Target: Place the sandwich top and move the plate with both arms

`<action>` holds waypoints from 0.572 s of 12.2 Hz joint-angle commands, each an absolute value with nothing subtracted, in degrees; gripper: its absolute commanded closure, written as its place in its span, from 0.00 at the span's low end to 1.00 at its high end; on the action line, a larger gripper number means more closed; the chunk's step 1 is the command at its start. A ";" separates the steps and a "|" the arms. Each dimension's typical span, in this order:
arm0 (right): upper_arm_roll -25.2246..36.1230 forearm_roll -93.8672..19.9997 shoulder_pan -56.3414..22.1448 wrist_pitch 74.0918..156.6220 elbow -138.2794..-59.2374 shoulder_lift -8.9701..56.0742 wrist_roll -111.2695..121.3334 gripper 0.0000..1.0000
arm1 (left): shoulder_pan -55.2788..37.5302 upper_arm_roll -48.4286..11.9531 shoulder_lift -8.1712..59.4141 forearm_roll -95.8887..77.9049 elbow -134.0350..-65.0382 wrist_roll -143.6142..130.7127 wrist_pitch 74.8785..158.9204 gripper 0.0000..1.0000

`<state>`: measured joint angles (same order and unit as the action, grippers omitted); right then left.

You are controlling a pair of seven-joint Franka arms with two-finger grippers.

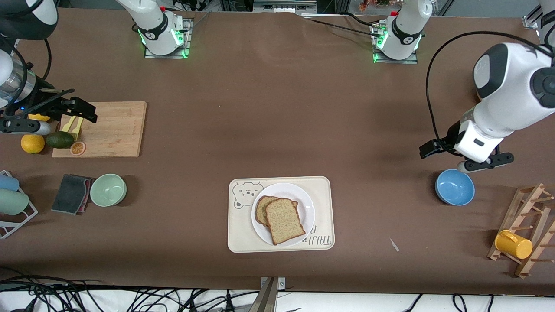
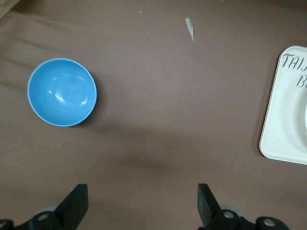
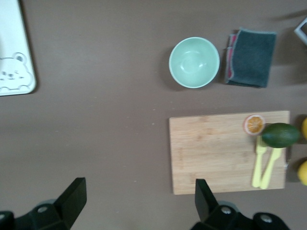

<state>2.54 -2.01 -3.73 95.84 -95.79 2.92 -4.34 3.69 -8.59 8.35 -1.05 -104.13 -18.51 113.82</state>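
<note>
Arms are at opposite table ends. Plate (image 1: 284, 214), on the cream tray (image 1: 323, 186), lies midway between both. Sandwich top (image 1: 285, 220) rests on it over 1 lower slice. Left gripper (image 2: 141, 203) and right gripper (image 3: 139, 199) hang wide open, empty.

Table (image 1: 277, 108) was a flat brown; the tray (image 1: 237, 236) was cream with a little bear print and grey lettering; the plate (image 1: 305, 203) was plain white; the sandwich top (image 1: 284, 220) was tan, speckled, with a brown crust; one bowl (image 1: 455, 187) was bright blue, the other bowl (image 1: 108, 190) pale mint green; the mug (image 1: 514, 244) was yellow.
</note>
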 commanded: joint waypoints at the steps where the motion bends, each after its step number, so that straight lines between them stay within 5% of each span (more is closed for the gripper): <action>1: 3.78 -3.78 -3.43 95.89 -95.98 2.64 -3.78 0.00 | 5.09 -8.88 7.91 0.26 -99.60 -19.95 111.02 0.00; 7: 2.55 -0.08 -4.13 95.45 -94.92 2.72 -4.12 0.00 | 5.89 -8.96 10.20 0.18 -90.26 -20.74 104.41 0.00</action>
<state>2.68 -0.70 -4.08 95.84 -95.60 3.05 -4.07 5.62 -8.41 8.47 -1.05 -93.17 -19.30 106.28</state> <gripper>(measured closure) 0.000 0.000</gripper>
